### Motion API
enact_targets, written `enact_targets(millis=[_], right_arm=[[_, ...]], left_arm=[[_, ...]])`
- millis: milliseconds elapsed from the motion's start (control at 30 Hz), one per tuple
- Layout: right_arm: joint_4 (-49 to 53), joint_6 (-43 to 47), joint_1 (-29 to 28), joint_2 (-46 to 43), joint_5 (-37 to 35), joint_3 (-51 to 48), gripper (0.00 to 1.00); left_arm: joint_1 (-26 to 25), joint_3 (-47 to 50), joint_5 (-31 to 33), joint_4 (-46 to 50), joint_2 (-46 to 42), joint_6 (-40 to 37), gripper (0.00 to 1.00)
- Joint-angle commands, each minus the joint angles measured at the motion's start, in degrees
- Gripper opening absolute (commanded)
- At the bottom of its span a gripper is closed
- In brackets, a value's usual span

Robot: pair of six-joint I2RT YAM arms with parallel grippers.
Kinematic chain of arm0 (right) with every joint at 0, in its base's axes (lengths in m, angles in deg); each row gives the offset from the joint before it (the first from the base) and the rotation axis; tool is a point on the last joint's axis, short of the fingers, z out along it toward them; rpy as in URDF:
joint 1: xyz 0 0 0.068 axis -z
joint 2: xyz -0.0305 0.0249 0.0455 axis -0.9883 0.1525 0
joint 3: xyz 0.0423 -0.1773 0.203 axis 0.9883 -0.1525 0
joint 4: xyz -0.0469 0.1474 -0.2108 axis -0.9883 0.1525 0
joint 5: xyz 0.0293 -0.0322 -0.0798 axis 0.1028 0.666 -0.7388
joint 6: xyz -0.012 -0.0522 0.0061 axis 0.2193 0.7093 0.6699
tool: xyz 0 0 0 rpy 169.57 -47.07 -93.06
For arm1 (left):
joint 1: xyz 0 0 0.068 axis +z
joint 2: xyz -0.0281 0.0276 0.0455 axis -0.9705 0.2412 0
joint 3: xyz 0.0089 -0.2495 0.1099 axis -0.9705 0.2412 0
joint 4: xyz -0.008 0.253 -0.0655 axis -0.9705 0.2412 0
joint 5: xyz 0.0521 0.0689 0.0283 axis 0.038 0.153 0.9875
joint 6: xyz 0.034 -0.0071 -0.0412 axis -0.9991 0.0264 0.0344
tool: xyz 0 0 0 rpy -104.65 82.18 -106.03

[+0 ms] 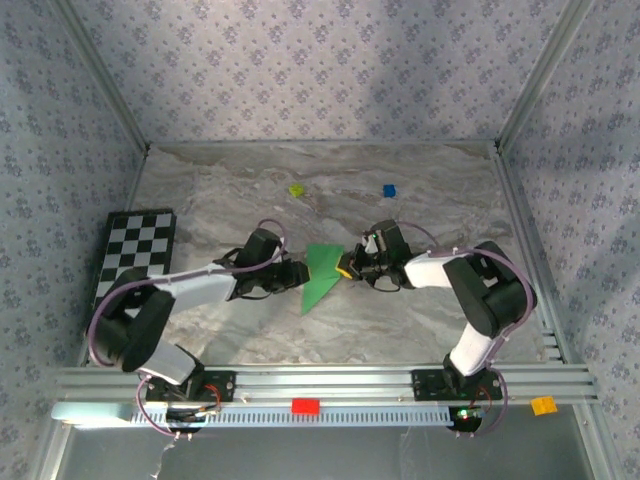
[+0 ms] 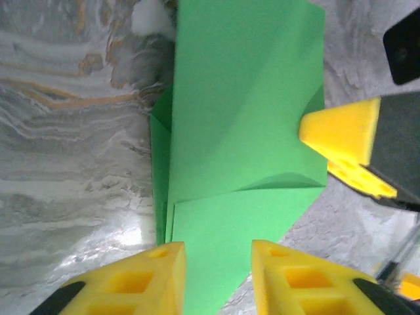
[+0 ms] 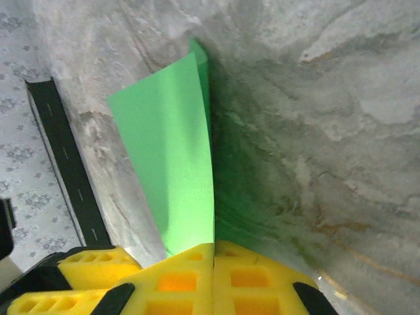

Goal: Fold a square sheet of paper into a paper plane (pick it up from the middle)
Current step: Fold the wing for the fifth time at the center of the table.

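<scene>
The square sheet of paper is bright green and folded into a pointed, layered shape in the middle of the marble table. My right gripper holds its right edge, so the sheet rises on edge from the shut gripper. In the left wrist view the right fingertips press on the sheet from the right. My left gripper sits at the sheet's left side. That gripper is open, its yellow fingers apart with the paper's lower flap showing between them.
A black-and-white checkerboard lies at the left edge. A tiny yellow-green block and a blue block sit further back. A red block and an orange block rest on the front rail.
</scene>
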Motion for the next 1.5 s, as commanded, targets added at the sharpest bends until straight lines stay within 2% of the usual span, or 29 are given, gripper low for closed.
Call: enact_targets(millis=[0,200,467,633,867,1067,1300,1467], right_arm=[[2.6,-3.6,-0.8,-3.4,-3.0,-0.8,0.02],[2.4,-7.9,-2.6,-4.8,-5.5,-1.5,0.01],[1.9,-9.1,-3.1,-4.3,-5.0,-0.7,0.01],[2.5,-9.0,-3.1,-4.7,-4.8,-0.3,0.02],[2.8,-8.8,-3.0,-5.0,-4.7,-0.3,0.02],[2.6,-8.9,-3.0,-5.2,-4.7,-0.6,0.02],[2.8,-8.8,-2.8,-5.4,-4.5,-0.7,0.03],[3.0,-8.8,-2.9,-5.6,-4.6,-0.9,0.03]], left_arm=[[-3.0,-2.4,6.2,7.1,-3.7,-8.0,0.34],[-10.8,-3.8,16.2,11.9,-5.6,-14.6,0.42],[-22.0,-9.0,33.8,16.5,1.0,-18.9,0.48],[-25.9,-13.7,41.5,20.3,7.1,-19.9,0.50],[-28.6,-18.4,47.1,24.5,14.1,-20.9,0.49],[-29.9,-19.1,50.2,25.6,16.4,-20.5,0.43],[-30.0,-18.6,51.2,25.7,16.3,-19.7,0.24],[-30.1,-18.4,51.6,25.8,16.1,-19.6,0.17]])
